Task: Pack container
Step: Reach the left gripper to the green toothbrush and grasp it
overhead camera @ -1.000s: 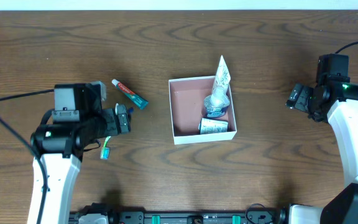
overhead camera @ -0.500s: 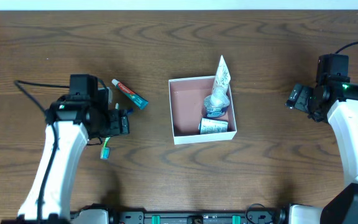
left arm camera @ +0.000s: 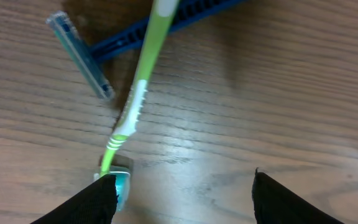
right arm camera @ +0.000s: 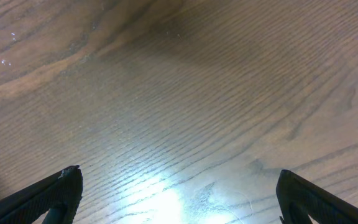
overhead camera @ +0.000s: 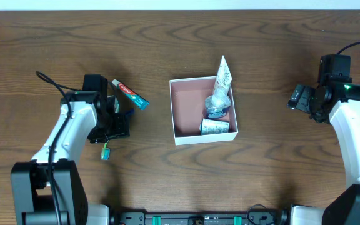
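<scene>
Black fingertips of the left claw stand apart with bare wood between them; the claw is open and grips nothing. A green toothbrush lies flat just ahead of it. Its teal-capped head lies below the left-hand fingertip, and its handle runs away from the camera. A blue razor lies beyond, its handle passing under the toothbrush handle.

From overhead, the left claw sits low over the worktop, left of centre. A red, white and teal toothpaste tube lies just beyond it.

The container stands at the middle of the worktop, well apart from the left claw. A white tube leans over its far right rim, a clear wrapped item lies against the right wall, and a white labelled item lies in the near right corner. The left half of the floor is bare.

The right claw is held at the right side, well clear of the container. Its fingers are spread wide over plain wood, holding nothing.
</scene>
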Robot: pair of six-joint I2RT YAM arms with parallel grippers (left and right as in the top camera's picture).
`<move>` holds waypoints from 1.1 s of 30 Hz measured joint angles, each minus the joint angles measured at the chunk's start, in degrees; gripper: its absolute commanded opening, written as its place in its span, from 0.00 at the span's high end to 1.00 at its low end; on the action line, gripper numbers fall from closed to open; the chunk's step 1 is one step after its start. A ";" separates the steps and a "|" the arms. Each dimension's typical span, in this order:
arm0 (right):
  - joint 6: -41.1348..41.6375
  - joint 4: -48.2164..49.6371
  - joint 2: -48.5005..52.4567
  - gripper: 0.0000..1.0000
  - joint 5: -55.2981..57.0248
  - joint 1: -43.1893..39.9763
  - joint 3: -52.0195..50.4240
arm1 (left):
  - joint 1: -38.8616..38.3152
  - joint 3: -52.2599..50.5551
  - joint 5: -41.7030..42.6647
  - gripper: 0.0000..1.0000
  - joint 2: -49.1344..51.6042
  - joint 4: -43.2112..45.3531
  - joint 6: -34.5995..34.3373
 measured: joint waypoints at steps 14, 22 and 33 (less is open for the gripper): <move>0.00 0.00 0.00 0.01 -0.02 0.00 0.00 | 0.00 -4.02 -6.19 0.30 0.13 8.48 -0.22; 0.00 0.00 0.00 0.01 -0.02 0.00 0.00 | 0.00 -5.88 -7.04 0.54 0.13 11.28 -0.70; 0.00 0.00 0.00 0.01 -0.02 0.00 0.00 | 0.00 -10.80 -7.06 0.54 0.13 16.26 -0.68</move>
